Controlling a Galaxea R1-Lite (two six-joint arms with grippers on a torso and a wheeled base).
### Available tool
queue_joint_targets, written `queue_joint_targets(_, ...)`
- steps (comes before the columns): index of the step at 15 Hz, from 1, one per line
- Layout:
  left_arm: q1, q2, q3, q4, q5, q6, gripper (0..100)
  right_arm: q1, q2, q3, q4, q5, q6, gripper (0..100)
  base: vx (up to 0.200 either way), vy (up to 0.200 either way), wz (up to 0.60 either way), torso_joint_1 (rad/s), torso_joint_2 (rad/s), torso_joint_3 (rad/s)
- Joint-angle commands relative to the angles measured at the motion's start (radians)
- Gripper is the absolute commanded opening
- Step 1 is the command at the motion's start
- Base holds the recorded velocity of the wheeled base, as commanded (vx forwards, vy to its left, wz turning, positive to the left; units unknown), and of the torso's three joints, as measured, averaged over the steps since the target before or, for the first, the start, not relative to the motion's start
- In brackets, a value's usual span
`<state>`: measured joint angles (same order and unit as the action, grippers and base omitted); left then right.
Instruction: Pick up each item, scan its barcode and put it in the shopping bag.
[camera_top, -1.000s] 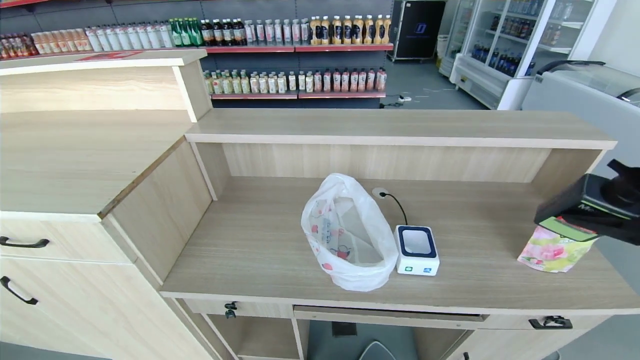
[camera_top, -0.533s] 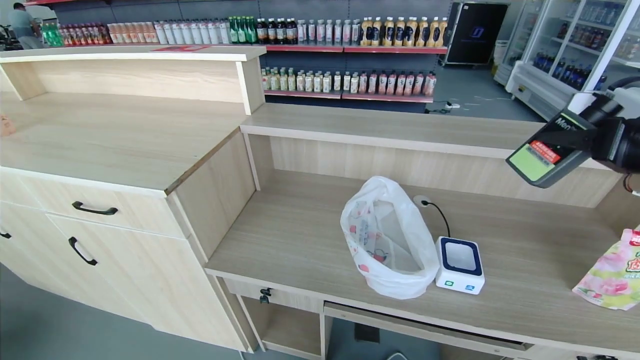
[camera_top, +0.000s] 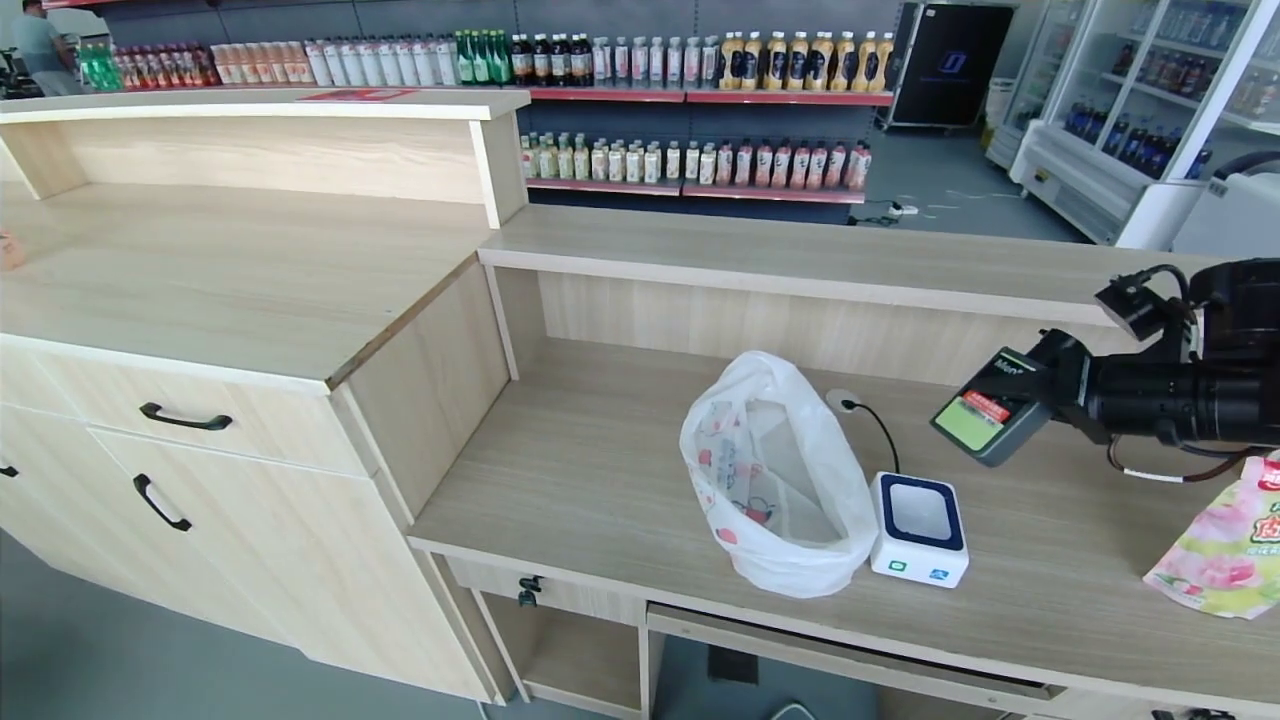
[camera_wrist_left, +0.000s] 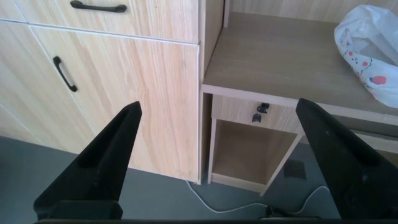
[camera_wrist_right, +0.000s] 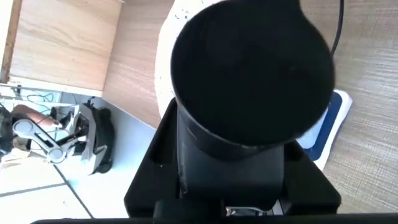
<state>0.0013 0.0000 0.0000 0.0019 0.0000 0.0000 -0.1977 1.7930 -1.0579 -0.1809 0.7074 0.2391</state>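
One dark green-labelled box (camera_top: 985, 422), gripped by the right jaws mid-right, must next face the white blue-rimmed scanner (camera_top: 918, 528) for scanning; left jaws gape.

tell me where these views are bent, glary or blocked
head view: the wide lens bows the counter edges, and the fridge doors look washed bright; left wrist view: the open left claw reads as flat black silhouette; right wrist view: the held black item blocks the middle, the scanner peeking past it
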Motion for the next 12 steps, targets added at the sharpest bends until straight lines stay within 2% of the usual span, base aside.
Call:
queue_joint_targets(1, 0.0, 0.002, 0.0, 0.0, 0.0, 0.0, 100, 0.0, 0.065, 0.001, 0.001, 0.014, -0.054, 0, 0.0, 0.0, 0.0, 0.0, 0.0, 0.0)
queue_joint_targets(4, 0.0, 0.002, 0.0, 0.0, 0.0, 0.0, 100, 0.001, 0.1, 0.013, 0.008, 0.017, -0.241, 0, 0.0, 0.0, 0.0, 0.0, 0.0, 0.0)
queue_joint_targets(6, 0.0, 0.002, 0.0, 0.0, 0.0, 0.0, 100, 0.001, 0.114, 0.029, 0.008, 0.018, -0.307, 0, 0.0, 0.0, 0.0, 0.0, 0.0, 0.0)
queue_joint_targets(10, 0.0, 0.002, 0.0, 0.0, 0.0, 0.0, 100, 0.004, 0.149, 0.038, 0.004, 0.023, -0.408, 0, 0.0, 0.0, 0.0, 0.0, 0.0, 0.0)
queue_joint_targets(12, 0.0, 0.002, 0.0, 0.0, 0.0, 0.0, 100, 0.007, 0.166, 0.036, -0.003, 0.043, -0.414, 0, 0.0, 0.0, 0.0, 0.0, 0.0, 0.0)
